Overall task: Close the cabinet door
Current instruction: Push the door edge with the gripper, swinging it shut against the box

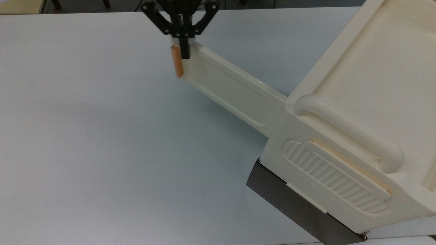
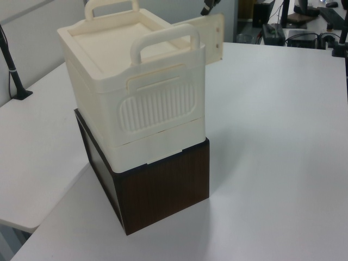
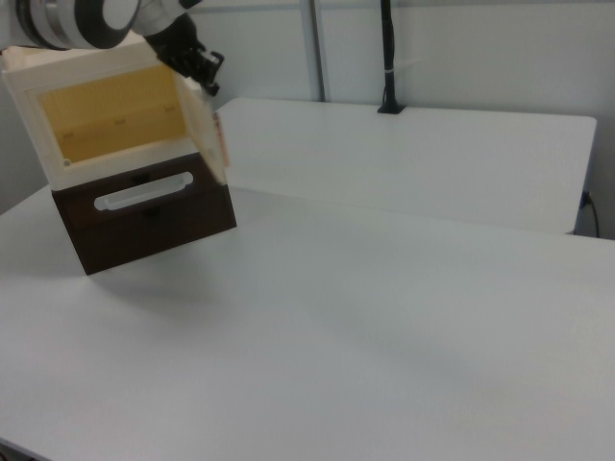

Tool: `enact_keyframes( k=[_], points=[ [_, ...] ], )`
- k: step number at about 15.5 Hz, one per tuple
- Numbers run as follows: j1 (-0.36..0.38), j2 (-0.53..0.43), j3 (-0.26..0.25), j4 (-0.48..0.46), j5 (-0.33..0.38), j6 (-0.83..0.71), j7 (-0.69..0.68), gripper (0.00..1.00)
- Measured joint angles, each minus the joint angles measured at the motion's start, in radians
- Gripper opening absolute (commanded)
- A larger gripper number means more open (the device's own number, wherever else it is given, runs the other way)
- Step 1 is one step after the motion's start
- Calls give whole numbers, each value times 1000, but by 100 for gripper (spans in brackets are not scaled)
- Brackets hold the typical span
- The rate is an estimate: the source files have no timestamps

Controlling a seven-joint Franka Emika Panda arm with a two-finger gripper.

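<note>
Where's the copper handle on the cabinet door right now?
In the top view, the copper handle sits at the free end of the open cabinet door, upper centre, just left of the gripper.

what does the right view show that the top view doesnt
The right view alone shows the cabinet's open front with its yellowish interior, and a pale handle on the front of the dark brown box below.

The top view, unlike the right view, shows the ribbed side panel and the thick loop handle on the cabinet's roof.

Both show the cabinet door swung open, its copper-orange bar handle at the free end, and the gripper at the door's top edge beside that handle, over the white table.
</note>
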Motion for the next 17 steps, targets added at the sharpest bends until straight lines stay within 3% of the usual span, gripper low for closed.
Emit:
enact_keyframes(
  k=[3, 8, 14, 17],
  points=[
    [46, -5, 3, 5, 1, -83, 0, 0],
    [71, -12, 3, 34, 127, -125, -19, 0],
    [185, -13, 10, 36, 151, -207, -48, 0],
    [222, -12, 14, 36, 233, -205, -68, 0]
  ],
)
